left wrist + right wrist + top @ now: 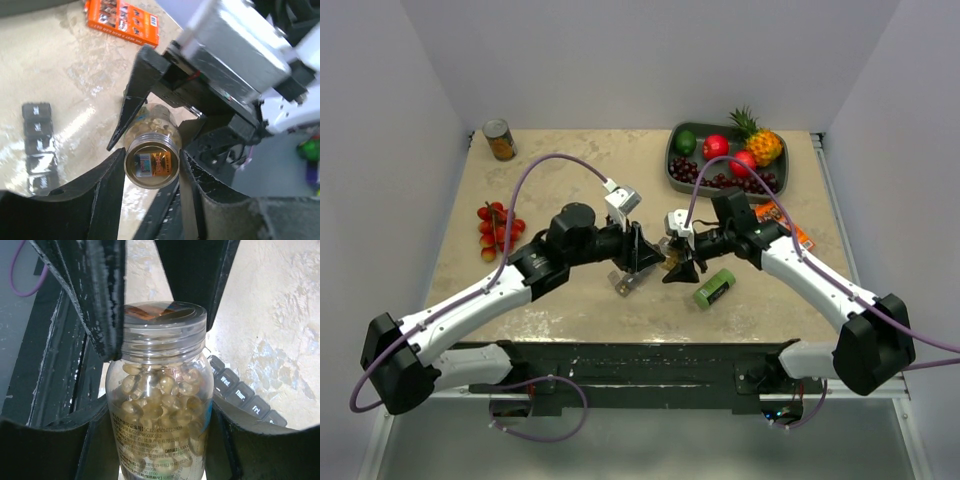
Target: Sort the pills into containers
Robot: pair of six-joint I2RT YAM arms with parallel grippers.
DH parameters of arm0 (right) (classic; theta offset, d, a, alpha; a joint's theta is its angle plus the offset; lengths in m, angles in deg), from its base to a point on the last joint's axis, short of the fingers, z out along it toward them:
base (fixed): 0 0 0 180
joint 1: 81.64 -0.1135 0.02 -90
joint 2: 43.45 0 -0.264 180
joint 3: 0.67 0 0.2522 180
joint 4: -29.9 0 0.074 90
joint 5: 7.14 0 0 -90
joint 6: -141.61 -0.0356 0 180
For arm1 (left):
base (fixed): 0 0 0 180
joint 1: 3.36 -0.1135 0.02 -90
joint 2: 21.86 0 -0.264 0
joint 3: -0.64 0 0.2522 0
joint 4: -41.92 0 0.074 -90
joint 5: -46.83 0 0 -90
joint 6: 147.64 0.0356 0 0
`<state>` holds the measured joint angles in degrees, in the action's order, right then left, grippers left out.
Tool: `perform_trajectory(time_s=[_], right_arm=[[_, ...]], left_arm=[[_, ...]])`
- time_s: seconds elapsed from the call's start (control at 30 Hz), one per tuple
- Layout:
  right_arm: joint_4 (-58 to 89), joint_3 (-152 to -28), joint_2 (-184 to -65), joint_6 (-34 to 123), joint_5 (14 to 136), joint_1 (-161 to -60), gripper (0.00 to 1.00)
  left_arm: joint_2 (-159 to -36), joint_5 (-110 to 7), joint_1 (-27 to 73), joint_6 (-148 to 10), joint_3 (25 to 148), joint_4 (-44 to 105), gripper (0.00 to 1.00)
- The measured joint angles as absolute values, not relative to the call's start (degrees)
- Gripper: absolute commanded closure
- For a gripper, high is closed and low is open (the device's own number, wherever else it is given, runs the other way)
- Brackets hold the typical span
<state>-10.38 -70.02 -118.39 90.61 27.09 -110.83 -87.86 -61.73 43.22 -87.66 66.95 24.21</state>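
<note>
One clear bottle point(165, 330) of amber pills point(160, 390), too many to count. One grey compartment strip point(39, 145), one can point(499, 139), one green cylinder point(714, 288), one orange packet point(122, 21).

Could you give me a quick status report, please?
Right gripper shut on bottle. Left gripper around cap, contact unclear. Pills inside; cap in the way.

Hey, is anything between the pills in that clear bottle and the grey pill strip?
Yes. The clear screw cap is on the clear plastic bottle, sealing in the small yellowish pills. The right gripper holds the bottle; the left gripper flanks the cap. The grey strip of lidded compartments lies nearby.
</note>
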Motion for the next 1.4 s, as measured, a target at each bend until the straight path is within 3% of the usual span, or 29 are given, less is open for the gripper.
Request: perform_trajectory(time_s=[0.03, 0.1, 0.13, 0.27, 0.4, 0.7, 1.1, 1.2, 1.4], right_arm=[[-10.4, -70.0, -118.4, 90.8, 26.8, -110.9, 0.98], [-10.4, -70.0, -118.4, 91.4, 26.8, -111.3, 0.98], [-10.3, -70.0, -118.4, 91.4, 26.7, -111.5, 0.98], [-10.1, -70.0, -118.4, 90.6, 26.3, -111.4, 0.98], [-9.9, -70.0, -118.4, 90.2, 26.3, -111.1, 0.98], [-9.9, -70.0, -118.4, 90.2, 26.3, -111.1, 0.98], [-9.9, -70.0, -118.4, 90.2, 26.3, -111.1, 0.98], [-9.9, -70.0, -118.4, 90.2, 26.3, -111.1, 0.98], [-10.1, -70.0, -118.4, 90.2, 26.3, -111.1, 0.98]], left_arm=[[-87.6, -63.5, 43.1, -84.3, 66.6, 24.7, 0.55], [-86.5, -66.0, 42.9, -77.7, 65.1, 26.5, 0.36], [-85.5, -67.0, 42.8, -73.9, 63.8, 28.0, 0.2], [-79.9, -69.1, 43.7, -62.3, 57.6, 31.1, 0.04], [-74.3, -67.9, 43.6, -60.5, 55.0, 37.2, 0.02], [-76.2, -66.7, 43.6, -63.9, 55.9, 39.0, 0.06], [-83.1, -66.4, 43.5, -68.0, 57.9, 38.1, 0.25], [-83.4, -66.3, 43.5, -68.6, 58.1, 38.4, 0.33], [-84.6, -65.8, 43.4, -69.1, 58.3, 38.4, 0.63]])
